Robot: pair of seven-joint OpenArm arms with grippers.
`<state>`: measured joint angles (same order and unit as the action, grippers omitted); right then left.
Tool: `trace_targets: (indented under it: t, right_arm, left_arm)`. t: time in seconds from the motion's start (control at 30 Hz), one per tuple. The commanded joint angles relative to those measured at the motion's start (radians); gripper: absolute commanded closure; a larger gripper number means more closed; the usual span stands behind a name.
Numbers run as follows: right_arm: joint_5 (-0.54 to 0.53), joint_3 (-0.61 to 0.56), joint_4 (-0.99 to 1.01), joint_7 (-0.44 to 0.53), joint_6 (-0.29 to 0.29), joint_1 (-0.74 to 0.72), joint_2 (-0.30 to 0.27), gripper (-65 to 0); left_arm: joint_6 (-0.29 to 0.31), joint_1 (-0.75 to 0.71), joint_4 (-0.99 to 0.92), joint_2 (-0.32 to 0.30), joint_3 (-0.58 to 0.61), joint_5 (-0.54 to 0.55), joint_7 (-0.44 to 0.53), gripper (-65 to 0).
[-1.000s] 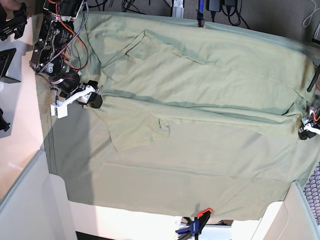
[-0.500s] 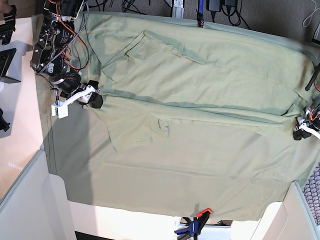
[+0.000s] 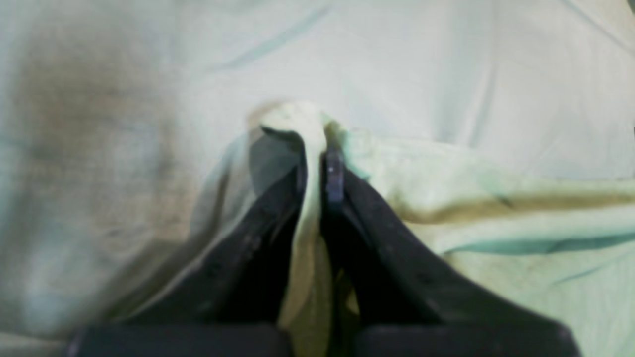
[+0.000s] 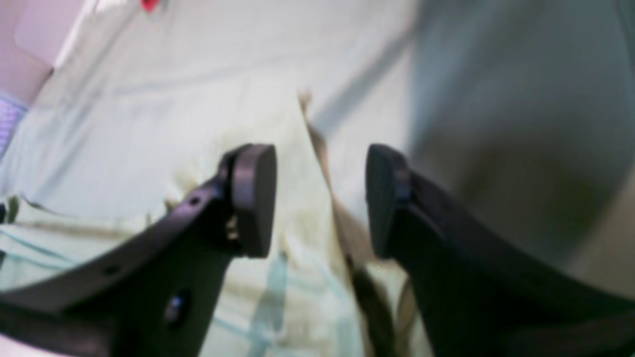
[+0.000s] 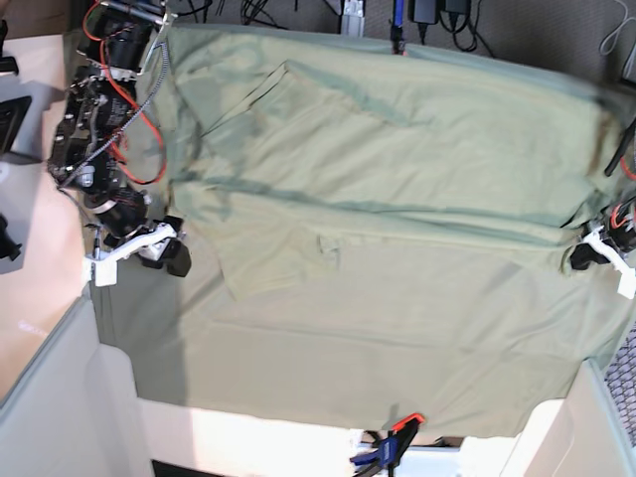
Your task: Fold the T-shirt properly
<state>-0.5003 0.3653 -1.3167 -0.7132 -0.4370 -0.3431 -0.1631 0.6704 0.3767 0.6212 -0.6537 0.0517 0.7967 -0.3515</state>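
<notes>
Presently: T-shirt (image 5: 397, 189) spread across the tablecloth (image 5: 298, 368), half-folded. Left gripper (image 3: 317, 171) clenched on a shirt edge; right gripper (image 4: 320, 198) parted, empty, beside the opposite edge. Step: securing both ends. Next, likely: right grasp, then a joint lift.

Blurred wrist views, bright base view

No text, label, brand, number or sign can be read in any of the views. The wrist views are blurred, and the base view shows only plain cloth and unmarked hardware.
</notes>
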Motion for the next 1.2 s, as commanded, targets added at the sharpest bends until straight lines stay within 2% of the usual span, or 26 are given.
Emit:
trace_targets:
  t: [0.0, 0.17, 0.37, 0.47, 0.6, 0.93, 1.17]
  right_arm:
    - [-0.004, 0.002, -0.016, 0.026, -0.006, -0.043, 0.003, -29.7]
    - [0.077, 0.001, 0.049, 0.084, -0.006, -0.105, 0.056, -29.7]
    - [0.135, 0.001, 0.307, 0.188, -0.005, -0.188, 0.100, -29.7]
    - [0.168, 0.000, 0.433, 0.209, -0.005, -0.227, 0.113, -29.7]
    - [0.183, -0.001, 0.517, 0.214, -0.005, -0.243, 0.111, -29.7]
    - [0.210, -0.001, 0.516, 0.217, -0.005, -0.241, 0.105, -29.7]
    - [0.209, -0.001, 0.515, 0.220, -0.005, -0.241, 0.077, -29.7]
  left_arm:
    - [0.022, 0.019, 0.014, -0.026, -0.005, 0.014, 0.019, 0.0]
    - [0.023, 0.019, 0.014, -0.026, -0.005, 0.022, 0.018, 0.0]
    - [0.023, 0.019, 0.014, -0.026, -0.005, 0.026, 0.018, 0.0]
    - [0.023, 0.016, 0.014, -0.028, -0.005, 0.033, 0.018, 0.0]
    - [0.023, 0.016, 0.014, -0.028, -0.005, 0.050, 0.018, 0.0]
    - [0.028, 0.005, 0.014, -0.029, -0.005, 0.060, 0.018, 0.0]
    - [0.028, 0.005, 0.014, -0.029, -0.005, 0.059, 0.018, 0.0]
